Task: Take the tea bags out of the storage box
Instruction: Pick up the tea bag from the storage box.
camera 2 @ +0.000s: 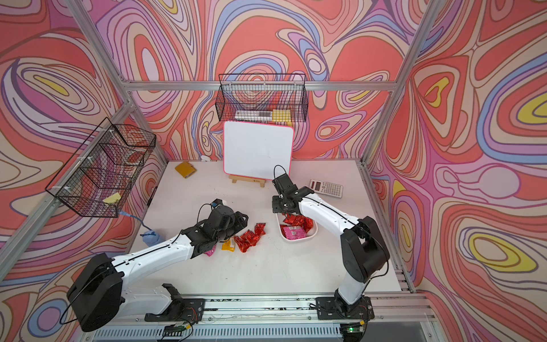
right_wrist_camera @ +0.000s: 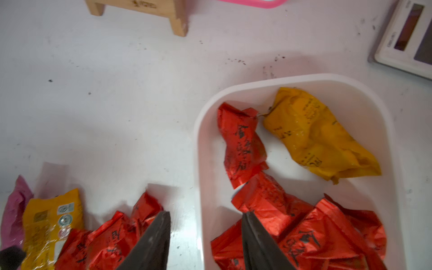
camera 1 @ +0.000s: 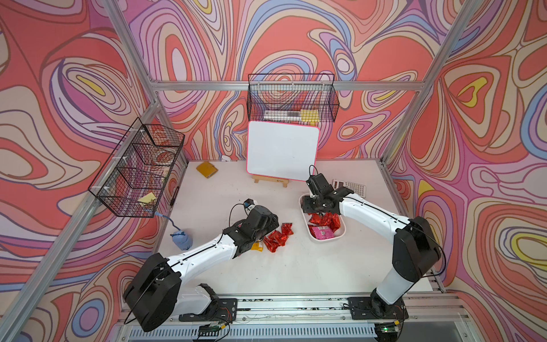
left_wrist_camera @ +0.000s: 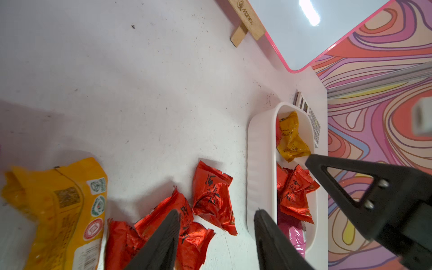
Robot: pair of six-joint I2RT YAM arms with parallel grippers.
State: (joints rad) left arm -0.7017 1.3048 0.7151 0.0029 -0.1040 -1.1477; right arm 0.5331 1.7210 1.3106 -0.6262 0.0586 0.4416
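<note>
Nearest us, loose tea bags (camera 1: 276,237) lie on the worktop (camera 1: 266,281): crinkled red ones beside an orange-yellow sachet (left_wrist_camera: 70,210) printed with round green and red seals. The left jaws hang over them, parted and empty. Just to the right, the storage box (left_wrist_camera: 260,163) runs lengthwise away from us, its far end leaning slightly left. A pink sachet (camera 1: 321,232) fills its near end. Red sachets (right_wrist_camera: 243,142) with black brush characters we cannot read fill the middle, and a yellow sachet (right_wrist_camera: 318,135) lies at the far end. The right jaws, parted and gripping nothing, straddle its left wall from above. Beyond lie a calculator (camera 2: 325,188) and a whiteboard (camera 1: 282,152).
</note>
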